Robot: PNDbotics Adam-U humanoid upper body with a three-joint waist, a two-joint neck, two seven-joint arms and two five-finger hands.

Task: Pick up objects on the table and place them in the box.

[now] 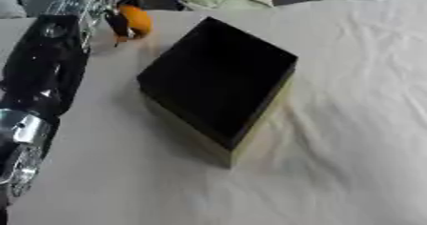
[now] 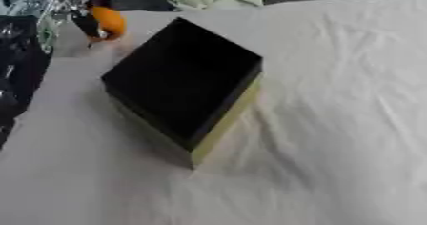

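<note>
- So far the box [image 1: 218,81] shows only a dark inside, nothing visible in it; it sits mid-table, toward the far left corner
- Left hand [image 1: 119,23] at the far left edge, fingers curled round an orange object [image 1: 136,21]; carrying it over and releasing remains
- Right hand is out of sight

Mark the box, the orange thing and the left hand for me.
box [image 1: 218,78], left eye view, on its dark inside.
orange thing [image 1: 137,20], left eye view, on its bare right side.
left hand [image 1: 116,23], left eye view, on the dark fingers curled round the orange thing.
</note>
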